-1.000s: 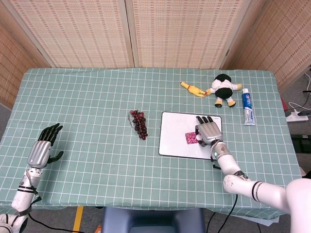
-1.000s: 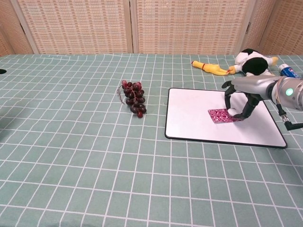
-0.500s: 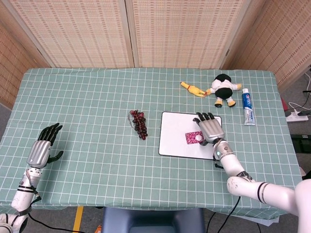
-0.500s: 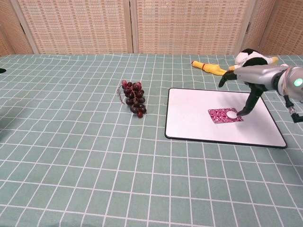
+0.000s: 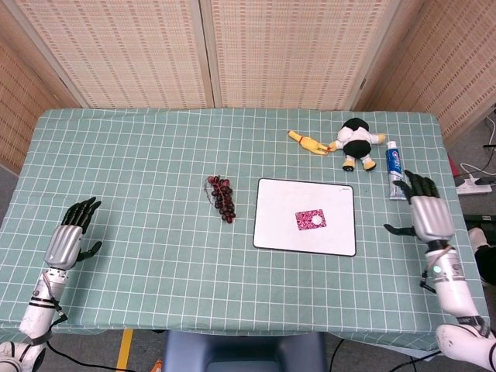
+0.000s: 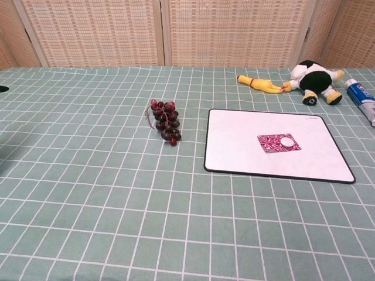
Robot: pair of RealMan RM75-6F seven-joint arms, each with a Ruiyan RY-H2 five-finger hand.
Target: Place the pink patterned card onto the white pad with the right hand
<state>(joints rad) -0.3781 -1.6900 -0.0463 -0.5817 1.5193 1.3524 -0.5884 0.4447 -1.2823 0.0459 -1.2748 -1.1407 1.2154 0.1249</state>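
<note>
Pink patterned card (image 5: 311, 219) lies flat on the white pad (image 5: 279, 232), toward the pad's right half, with a small white disc printed or resting on it (cannot tell which). Right hand (image 5: 428, 217) sits near the tabletop's right edge, fingers spread, holding nothing, well apart from the pad. Left hand (image 5: 68, 240) rests by the left edge, fingers apart, empty. Grape bunch (image 5: 222, 198) just left of the pad; toothpaste tube (image 5: 395, 174), plush toy (image 5: 357, 141) and rubber chicken (image 5: 308, 142) toward the far right corner.

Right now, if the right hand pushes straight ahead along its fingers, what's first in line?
Likely the toothpaste tube: the right hand lies open on the cloth, fingertips pointing away from the robot, just short of the tube's near end. It may pass slightly right; depth is unclear.
</note>
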